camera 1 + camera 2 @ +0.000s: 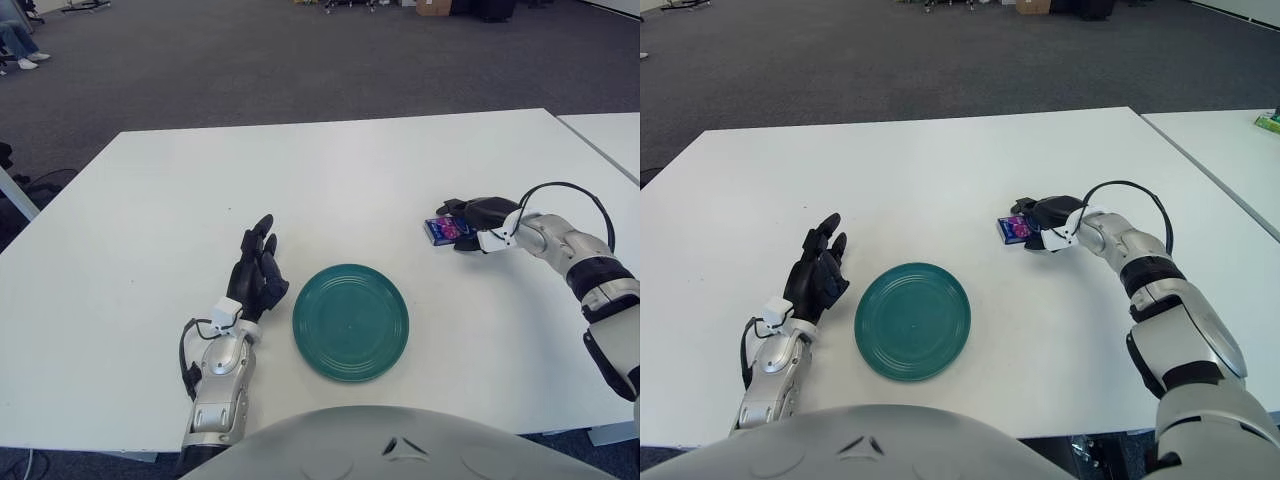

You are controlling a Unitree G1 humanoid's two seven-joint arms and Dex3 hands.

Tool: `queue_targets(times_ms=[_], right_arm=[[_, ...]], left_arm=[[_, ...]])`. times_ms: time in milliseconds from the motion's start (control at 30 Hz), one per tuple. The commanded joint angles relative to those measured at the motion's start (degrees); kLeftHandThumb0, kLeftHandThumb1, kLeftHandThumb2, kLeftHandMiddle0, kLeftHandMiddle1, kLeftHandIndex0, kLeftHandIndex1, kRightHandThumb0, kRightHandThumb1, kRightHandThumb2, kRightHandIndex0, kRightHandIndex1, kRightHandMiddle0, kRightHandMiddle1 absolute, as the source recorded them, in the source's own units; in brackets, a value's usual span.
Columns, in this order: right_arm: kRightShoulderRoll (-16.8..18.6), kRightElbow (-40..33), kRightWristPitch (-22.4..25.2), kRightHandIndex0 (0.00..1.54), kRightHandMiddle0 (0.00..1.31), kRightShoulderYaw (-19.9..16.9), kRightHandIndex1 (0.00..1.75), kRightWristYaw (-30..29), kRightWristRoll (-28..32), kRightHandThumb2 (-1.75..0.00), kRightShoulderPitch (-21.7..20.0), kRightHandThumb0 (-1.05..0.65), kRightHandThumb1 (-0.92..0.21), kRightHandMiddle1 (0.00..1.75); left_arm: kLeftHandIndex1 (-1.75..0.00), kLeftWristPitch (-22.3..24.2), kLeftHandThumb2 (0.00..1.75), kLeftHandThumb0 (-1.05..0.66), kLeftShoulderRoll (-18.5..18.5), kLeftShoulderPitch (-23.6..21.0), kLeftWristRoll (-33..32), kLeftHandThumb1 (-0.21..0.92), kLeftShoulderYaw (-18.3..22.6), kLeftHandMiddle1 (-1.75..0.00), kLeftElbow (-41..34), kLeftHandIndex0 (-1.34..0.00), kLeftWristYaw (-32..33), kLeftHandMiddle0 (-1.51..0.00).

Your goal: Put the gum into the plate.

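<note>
Gum pack, small, blue and purple, sits on the white tabletop at about two o'clock from the teal plate, well apart from it. In the left eye view the right hand has its dark fingers open around the pack; it is not lifted. The left hand shows at nine o'clock of the plate, fingers relaxed, holding nothing.

In the right eye view the pack lies flat on the table between the right hand's fingers. It looks light, stiff and glossy, so probably slippery; pinching its long flat faces should hold best.
</note>
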Motion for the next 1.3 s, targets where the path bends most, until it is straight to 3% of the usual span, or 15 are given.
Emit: queue_targets(times_ms=[0,267,433,500,533,600,633,700,767,900,1000,1267], right_arm=[[2.0,2.6,0.8,0.37,0.00,1.7,0.02,0.2,-1.4,-0.62,-1.0,-0.83,-0.92,0.60],[4.0,7.4,0.9,0.42,0.00,4.6,0.03,-2.8,-2.6,-0.62,-2.2,-0.78,-0.92,0.68],[4.3,9.2,0.5,0.53,0.01,6.3,0.06,-3.5,-3.0,-0.60,-2.6,-0.75,-0.92,0.93],[4.3,9.6,0.6,0.60,0.05,6.8,0.25,-3.5,-2.9,-0.57,-2.7,-0.71,-0.92,1.18],[4.1,9.5,0.5,0.59,0.06,6.9,0.30,-3.2,-2.7,-0.57,-2.4,-0.71,-0.92,1.22],[3.6,9.3,0.6,0.55,0.07,7.2,0.62,-3.4,-2.7,-0.55,-2.0,-0.69,-0.92,1.39],[3.4,9.1,0.7,0.54,0.07,7.7,0.68,-4.4,-3.2,-0.55,-1.6,-0.68,-0.92,1.43],[3.0,9.0,0.8,0.53,0.15,8.5,1.03,-6.7,-4.1,-0.54,-1.0,-0.64,-0.92,1.61],[3.0,9.3,0.7,0.54,0.21,9.0,1.25,-8.2,-4.6,-0.62,-0.9,-0.51,-0.85,1.68],[3.2,10.8,0.7,0.56,0.29,10.3,1.55,-13.6,-5.9,-0.74,0.0,-0.41,-0.76,1.73],[3.9,12.3,1.3,0.61,0.32,11.1,1.68,-16.8,-6.5,-0.79,0.6,-0.39,-0.72,1.74],[4.9,14.0,1.4,0.72,0.34,12.2,1.74,-20.1,-6.4,-0.83,0.8,-0.39,-0.69,1.75]], left_arm=[[-0.53,0.1,1.03,-0.98,-0.1,-0.6,-0.2,0.92,0.1,-0.02,-0.5,0.00,0.5,-0.27],[-0.55,-0.3,1.01,-0.98,-0.3,-1.0,-0.3,0.92,0.3,-0.03,-0.1,0.00,0.4,-0.31],[-0.55,-1.4,1.01,-0.99,0.5,-1.4,-0.8,0.92,0.7,-0.03,0.8,0.00,-0.7,-0.32],[-0.56,-1.9,1.01,-1.00,0.9,-1.7,-1.0,0.92,0.9,-0.02,1.3,0.00,-1.1,-0.32],[-0.56,-1.9,1.01,-1.00,1.0,-1.7,-1.0,0.92,0.9,-0.02,1.3,0.00,-1.2,-0.32],[-0.57,-1.9,1.01,-1.00,1.0,-1.8,-1.1,0.92,0.9,-0.02,1.4,0.00,-1.2,-0.32],[-0.57,-1.9,1.01,-1.00,1.1,-1.8,-1.2,0.92,0.9,-0.02,1.5,0.00,-1.3,-0.32],[-0.58,-1.9,1.01,-1.00,1.3,-1.8,-1.3,0.92,1.0,-0.02,1.5,0.00,-1.4,-0.32],[-0.59,-1.9,1.01,-1.00,1.5,-1.9,-1.4,0.92,1.1,-0.02,1.6,0.00,-1.4,-0.32],[-0.59,-1.4,1.01,-1.00,1.6,-1.7,-1.7,0.92,1.2,-0.02,0.9,0.00,-1.5,-0.33],[-0.59,-1.1,1.00,-1.00,1.8,-1.8,-2.0,0.92,1.3,-0.02,0.9,0.00,-1.6,-0.33],[-0.58,0.5,0.99,-1.00,1.6,-2.0,-3.3,0.92,1.7,-0.02,0.2,0.00,-1.4,-0.33]])
